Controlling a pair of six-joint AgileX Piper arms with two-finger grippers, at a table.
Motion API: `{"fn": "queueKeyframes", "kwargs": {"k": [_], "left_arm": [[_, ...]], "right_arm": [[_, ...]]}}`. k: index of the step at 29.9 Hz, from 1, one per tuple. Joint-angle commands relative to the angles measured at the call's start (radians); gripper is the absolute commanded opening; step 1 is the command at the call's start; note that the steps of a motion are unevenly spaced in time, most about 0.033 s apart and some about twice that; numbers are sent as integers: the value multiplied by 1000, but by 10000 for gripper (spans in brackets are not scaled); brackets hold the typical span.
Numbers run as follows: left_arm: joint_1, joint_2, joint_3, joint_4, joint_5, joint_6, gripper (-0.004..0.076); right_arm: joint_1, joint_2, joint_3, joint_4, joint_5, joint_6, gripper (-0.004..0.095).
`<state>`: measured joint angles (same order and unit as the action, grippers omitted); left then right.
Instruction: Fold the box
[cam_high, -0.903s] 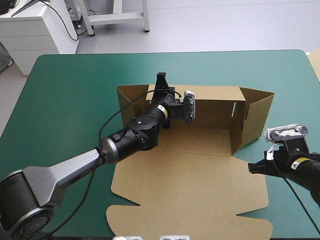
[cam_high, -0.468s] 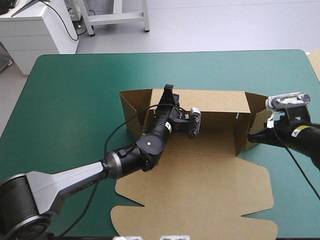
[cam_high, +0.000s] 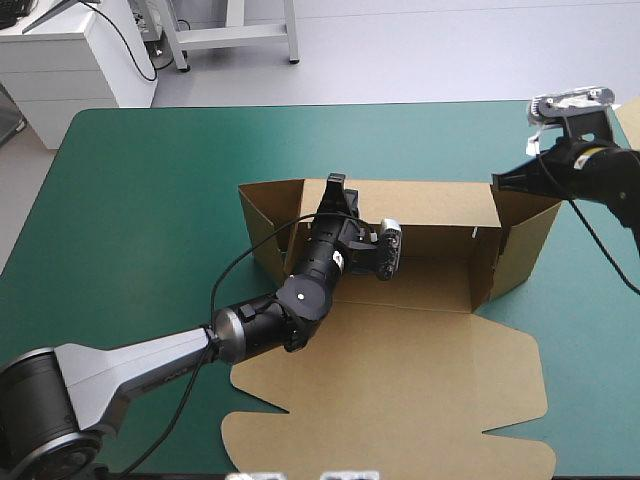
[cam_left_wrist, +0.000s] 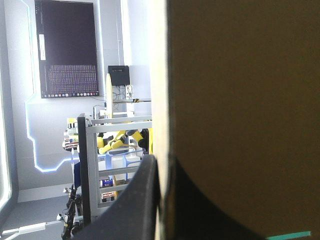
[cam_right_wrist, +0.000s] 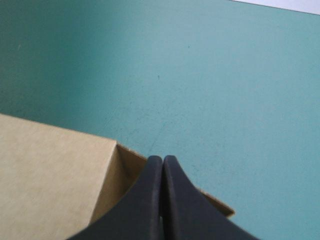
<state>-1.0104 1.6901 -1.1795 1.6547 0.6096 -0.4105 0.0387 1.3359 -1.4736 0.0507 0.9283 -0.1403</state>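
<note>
Gripping the box (cam_high: 400, 380) near the left end of its back wall (cam_high: 430, 205), my left fingers (cam_high: 335, 185) are pinched on the top edge with the board between them, much as they were just before. The left wall (cam_high: 265, 225) beside them stands raised. The box sits mid-tabletop (cam_high: 150, 170), its lid lying flat toward me.

The real change is on the right. The right wall (cam_high: 525, 235), which splayed outward earlier, still splays outward from the back wall. My right fingers (cam_high: 500, 182), pressed together and holding nothing, have swung from the near side of that wall up to its far corner. They hang right at the board there, and I cannot tell whether they touch it.

I judge that 3 walls are roughly up but none is tucked yet. The next step is probably to nudge this right wall inward and lock it.
</note>
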Motion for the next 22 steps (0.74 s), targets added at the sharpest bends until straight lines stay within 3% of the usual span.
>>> {"fn": "queueKeyframes", "kwargs": {"k": [1, 10, 22], "left_arm": [[-11, -33, -12, -14, 3, -20, -8], [-11, -33, -12, -14, 10, -20, -8], [-11, -33, -12, -14, 10, -20, -8]], "right_arm": [[-9, 77, -89, -14, -33, 4, -20], [-40, 226, -155, -22, -6, 62, -20], [-121, 229, -150, 51, 208, -65, -21]]}}
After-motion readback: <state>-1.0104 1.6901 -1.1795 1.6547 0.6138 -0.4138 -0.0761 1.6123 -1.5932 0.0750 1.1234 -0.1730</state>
